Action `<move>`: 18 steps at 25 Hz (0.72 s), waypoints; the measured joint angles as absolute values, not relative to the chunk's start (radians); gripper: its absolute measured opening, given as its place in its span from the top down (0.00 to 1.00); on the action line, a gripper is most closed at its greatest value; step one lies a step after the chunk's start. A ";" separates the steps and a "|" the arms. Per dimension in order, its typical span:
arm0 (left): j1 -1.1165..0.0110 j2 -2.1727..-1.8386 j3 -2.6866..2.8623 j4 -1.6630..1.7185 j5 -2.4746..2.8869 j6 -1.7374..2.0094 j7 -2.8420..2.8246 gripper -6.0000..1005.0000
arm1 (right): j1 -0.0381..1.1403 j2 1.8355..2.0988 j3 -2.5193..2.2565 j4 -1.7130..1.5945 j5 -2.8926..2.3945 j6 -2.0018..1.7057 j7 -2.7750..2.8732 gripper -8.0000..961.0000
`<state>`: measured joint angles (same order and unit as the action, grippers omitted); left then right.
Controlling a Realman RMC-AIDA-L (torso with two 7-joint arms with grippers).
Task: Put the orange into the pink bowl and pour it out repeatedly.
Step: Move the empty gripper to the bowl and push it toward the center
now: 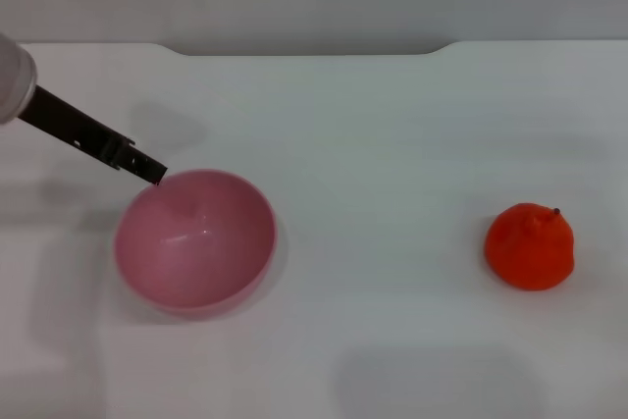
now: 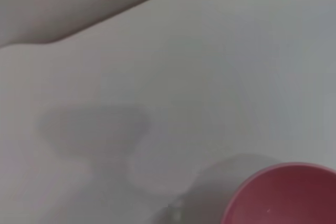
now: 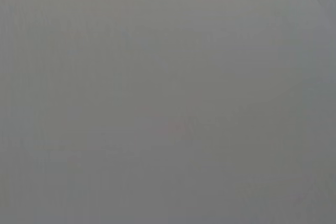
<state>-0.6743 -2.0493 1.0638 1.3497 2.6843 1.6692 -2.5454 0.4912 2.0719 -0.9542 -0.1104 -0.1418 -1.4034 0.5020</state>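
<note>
From the head camera I saw the pink bowl sitting upright at lower left of the frame, a smooth, glossy plastic hemisphere with a plain rim and nothing in it. The orange rested at lower right, well apart from the bowl, bright red-orange, roundish, bumpy, with a pointed top and a tiny dark stem. Both lay on a flat, matte white table. Farther back at upper left, my left gripper reached in, thin, black and angular, its tip at the bowl's far rim; I could not tell its finger spread.
</note>
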 joint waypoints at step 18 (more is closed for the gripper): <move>-0.658 -2.053 1.090 1.127 2.674 1.501 -2.517 0.26 | 0.501 2.071 -0.963 -0.112 -0.142 -1.404 0.503 0.41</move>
<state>-0.6578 -2.0529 1.0905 1.1275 2.6744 1.5010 -2.5169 0.5009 2.0713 -0.9633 -0.1123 -0.1418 -1.4036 0.5031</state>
